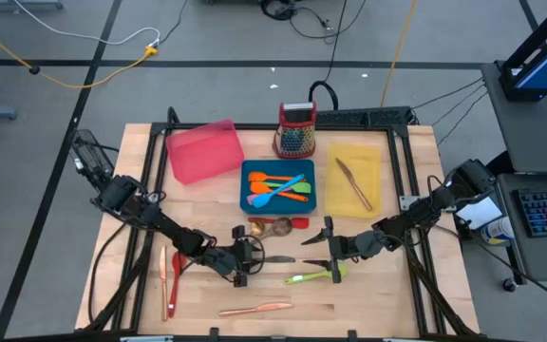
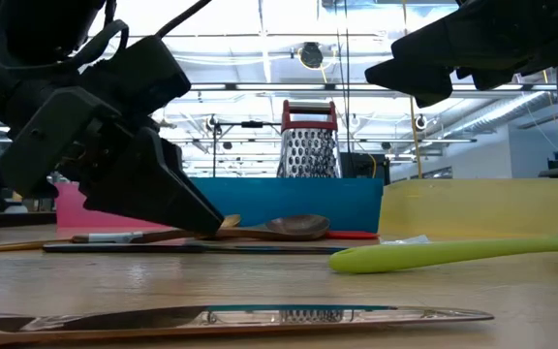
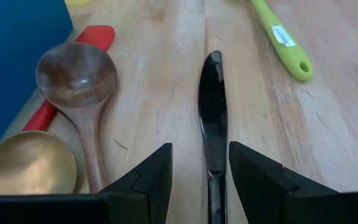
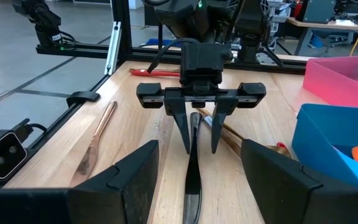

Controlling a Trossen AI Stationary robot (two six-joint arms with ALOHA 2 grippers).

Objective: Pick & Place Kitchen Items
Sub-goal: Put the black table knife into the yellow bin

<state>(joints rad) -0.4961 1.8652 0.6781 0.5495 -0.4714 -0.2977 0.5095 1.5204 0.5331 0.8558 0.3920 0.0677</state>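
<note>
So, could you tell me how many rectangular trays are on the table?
3, in a row along the table's far side: the pink tray at left, the blue tray in the middle, the yellow tray at right. None seems hidden.

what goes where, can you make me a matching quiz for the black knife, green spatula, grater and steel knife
Things:
1. black knife
2. green spatula
3. grater
4. steel knife

Places:
A. in the yellow tray
B. between the left tool's open fingers
C. standing behind the blue tray
D. on the table below the right tool

Pairs: 1-B, 2-D, 3-C, 4-A
</note>
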